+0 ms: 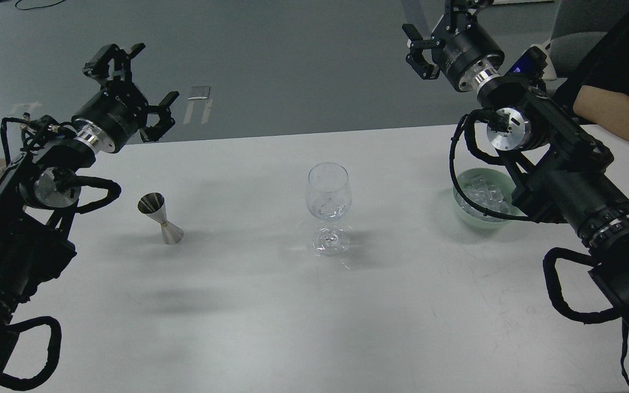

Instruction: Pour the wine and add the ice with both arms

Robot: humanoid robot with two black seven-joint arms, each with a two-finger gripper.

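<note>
A clear stemmed wine glass point(327, 206) stands upright at the middle of the white table point(314, 305). A steel jigger point(160, 218) stands to its left. A pale green bowl point(464, 210) at the right holds the ice point(484, 194), partly hidden by my right arm. My left gripper point(140, 82) is open and empty, raised above the table's far left edge, well behind the jigger. My right gripper point(440, 30) is open and empty, high above the far edge, behind the bowl.
A person's arm point(615, 112) reaches in at the right edge behind my right arm. Grey floor with tape marks point(199, 101) lies beyond the table. Black cable loops hang from both arms near the table's sides.
</note>
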